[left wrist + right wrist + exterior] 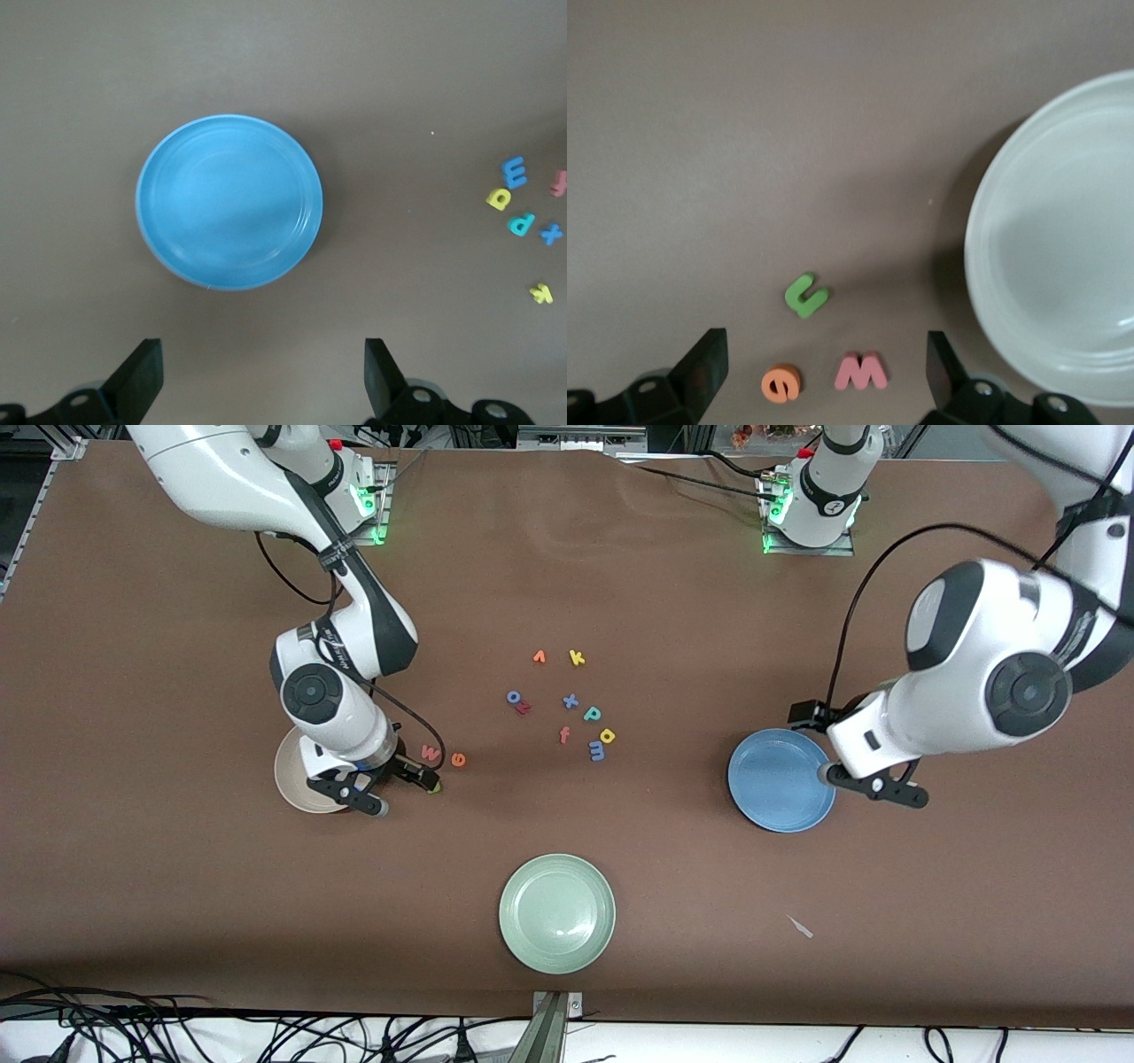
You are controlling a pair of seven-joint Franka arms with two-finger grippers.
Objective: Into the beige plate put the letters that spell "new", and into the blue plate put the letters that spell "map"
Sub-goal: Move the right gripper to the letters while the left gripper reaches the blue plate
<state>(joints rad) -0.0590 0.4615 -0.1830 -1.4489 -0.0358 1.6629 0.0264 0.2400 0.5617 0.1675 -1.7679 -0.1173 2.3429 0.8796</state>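
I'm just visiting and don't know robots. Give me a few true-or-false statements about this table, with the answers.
1. The blue plate has letters in it. False: it holds nothing.
2. The right gripper is open beside the beige plate. True.
3. The green n lies in the beige plate. False: it lies on the table beside it.
4. The left gripper is open at the blue plate's edge. True.
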